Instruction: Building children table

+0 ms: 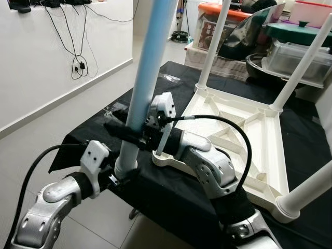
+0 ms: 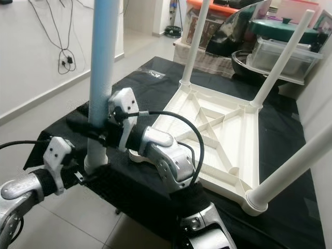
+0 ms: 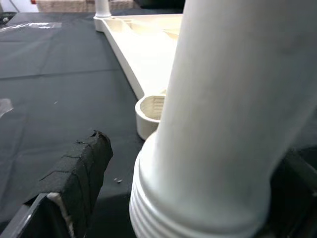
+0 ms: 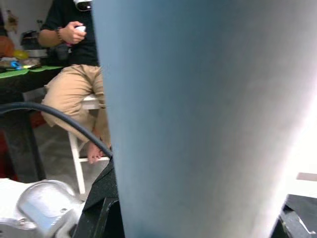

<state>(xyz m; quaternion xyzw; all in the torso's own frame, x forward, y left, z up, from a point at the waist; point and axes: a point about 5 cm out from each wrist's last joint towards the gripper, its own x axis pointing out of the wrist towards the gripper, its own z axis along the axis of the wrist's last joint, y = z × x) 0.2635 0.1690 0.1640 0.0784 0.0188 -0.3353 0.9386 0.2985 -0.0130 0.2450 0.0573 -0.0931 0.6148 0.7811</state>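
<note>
Leg [image 1: 148,72] upright in right gripper [image 1: 136,136], which is above left gripper [image 1: 120,176], beside upturned tabletop [image 1: 244,135].

Low table under a black cloth, kids' table flipped over on top

The black-covered table [image 1: 171,202] stands on a pale tiled floor [image 1: 83,98]. The cream children's table [image 1: 244,135] lies upside down on the cloth, ribbed underside up, three white legs [image 1: 215,39] sticking upward. A clear plastic wrapper [image 1: 168,78] sits near the far corner of the cloth.
</note>
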